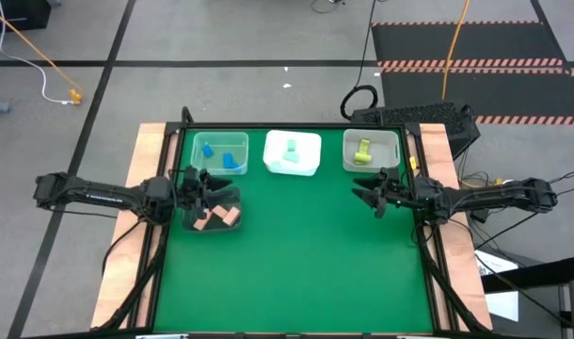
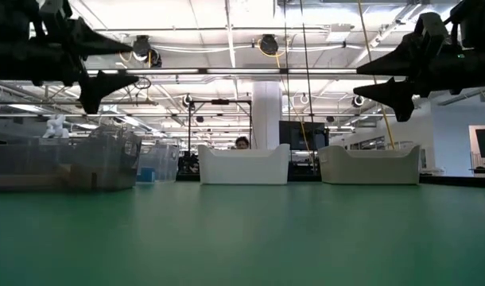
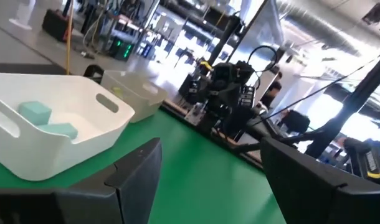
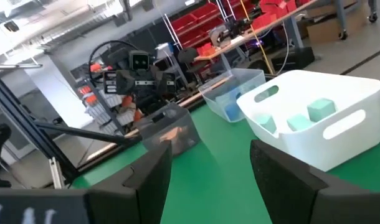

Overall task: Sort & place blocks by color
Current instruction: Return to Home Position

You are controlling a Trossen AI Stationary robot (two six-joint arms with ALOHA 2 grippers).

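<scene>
Blue blocks point(image 1: 223, 157) lie in a clear bin point(image 1: 200, 162) at the far left. Mint blocks point(image 3: 48, 121) lie in the white middle bin point(image 1: 309, 162), and yellow-green blocks point(image 1: 363, 152) in the far right bin point(image 1: 390, 143). Salmon pink blocks point(image 1: 218, 217) lie in a clear bin point(image 1: 232, 226) just below my left gripper point(image 1: 226, 188). That gripper hangs level and open above the table's left side, with nothing between its fingers point(image 3: 137, 180). My right gripper point(image 1: 358, 194) hangs level and open at the right side, also with nothing in it.
The three far bins stand in a row along the table's far edge. The green mat point(image 1: 306, 264) stretches bare between the two grippers and toward the near edge. Wooden side rails point(image 1: 148, 151) border the mat.
</scene>
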